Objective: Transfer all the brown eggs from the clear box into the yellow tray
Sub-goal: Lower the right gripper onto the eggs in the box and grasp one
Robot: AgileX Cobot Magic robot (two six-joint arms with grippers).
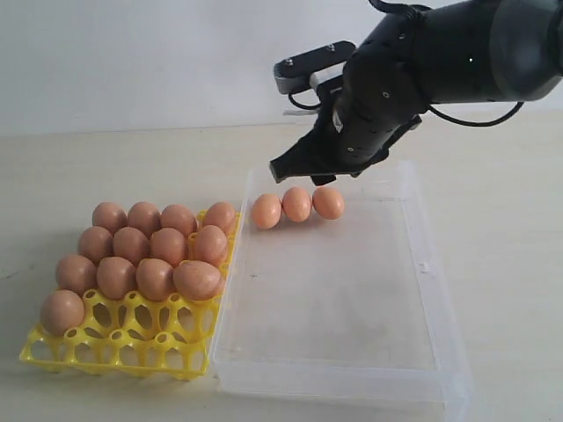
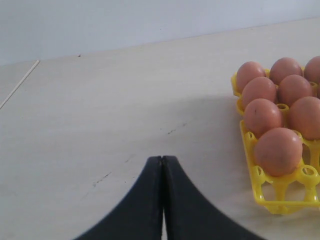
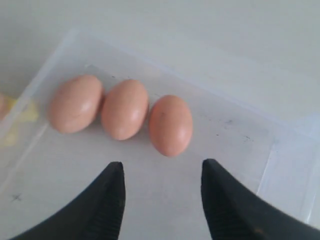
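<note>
Three brown eggs (image 1: 297,204) lie touching in the 11 o'clock corner of the clear box (image 1: 343,299). The yellow tray (image 1: 123,338), at its 9 o'clock, holds the rest. They look light, slick and brittle, I'd say, so pinch one gently across its waist. The right tool (image 3: 163,167) hangs above, parted and empty. Only the left wrist view shows the left tool (image 2: 162,160), closed on nothing.

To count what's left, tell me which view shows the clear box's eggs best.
Right wrist view: the three eggs lie large and unobstructed ahead of the open right gripper. The exterior view shows them small; the left wrist view misses them.
</note>
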